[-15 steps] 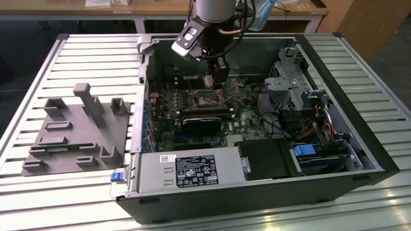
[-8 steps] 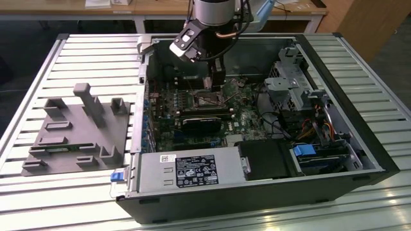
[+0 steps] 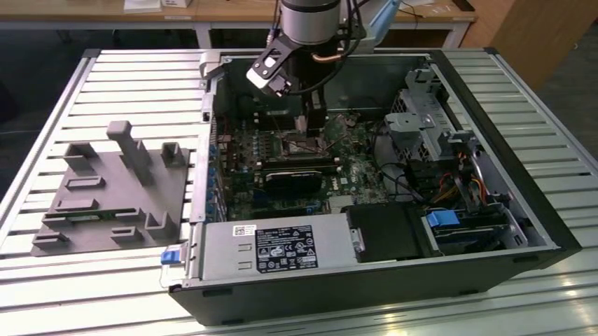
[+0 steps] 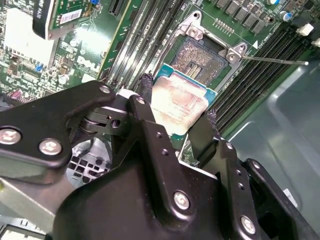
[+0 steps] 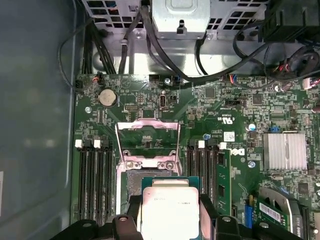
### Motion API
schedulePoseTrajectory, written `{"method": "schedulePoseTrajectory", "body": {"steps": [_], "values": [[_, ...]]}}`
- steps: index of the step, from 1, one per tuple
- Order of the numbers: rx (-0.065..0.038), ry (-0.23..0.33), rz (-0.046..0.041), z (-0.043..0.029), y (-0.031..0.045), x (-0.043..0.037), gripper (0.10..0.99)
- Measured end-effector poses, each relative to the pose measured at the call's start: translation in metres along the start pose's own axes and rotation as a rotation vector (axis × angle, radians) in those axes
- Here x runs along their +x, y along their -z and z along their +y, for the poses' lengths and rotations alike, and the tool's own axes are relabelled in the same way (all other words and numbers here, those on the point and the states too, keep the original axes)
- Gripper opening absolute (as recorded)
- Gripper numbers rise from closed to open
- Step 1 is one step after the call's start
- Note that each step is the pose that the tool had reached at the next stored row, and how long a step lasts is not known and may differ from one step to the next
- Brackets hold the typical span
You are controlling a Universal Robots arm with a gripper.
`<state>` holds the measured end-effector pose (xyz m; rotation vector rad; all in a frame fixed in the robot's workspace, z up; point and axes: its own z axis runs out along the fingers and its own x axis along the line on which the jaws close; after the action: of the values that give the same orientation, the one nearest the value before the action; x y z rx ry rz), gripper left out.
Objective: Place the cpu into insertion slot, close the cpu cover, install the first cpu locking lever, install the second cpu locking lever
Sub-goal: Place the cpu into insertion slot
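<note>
Slatted metal counter (image 3: 122, 77) carries an open computer case (image 3: 533, 231) lying on its side, with the motherboard facing up. Your gripper (image 4: 177, 102) is set wide on the cpu (image 5: 170, 207), one finger on each of two opposite edges. The dull silver top faces the camera in both wrist views. The chip hangs over the board close to the insertion slot (image 4: 197, 60) and is not seated in it. The cpu cover (image 5: 148, 121) stands swung open, so the socket's dark centre is bare. You should judge the chip light, thin and stiff, with a slick lid. The edges are the right place to hold it. Its underside and the socket contacts are probably delicate, so a tilted or forced contact could damage them.
</note>
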<state>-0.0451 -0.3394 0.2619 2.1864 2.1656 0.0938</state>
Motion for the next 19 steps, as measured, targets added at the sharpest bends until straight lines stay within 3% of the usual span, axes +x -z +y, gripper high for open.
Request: {"method": "schedulePoseTrajectory", "body": {"steps": [8,19], "values": [[0.000,0.058,0.0060,-0.0023,-0.0162,0.0013,0.541],[0.000,0.044,0.0033,-0.0047,-0.0313,0.0035,0.541]]}}
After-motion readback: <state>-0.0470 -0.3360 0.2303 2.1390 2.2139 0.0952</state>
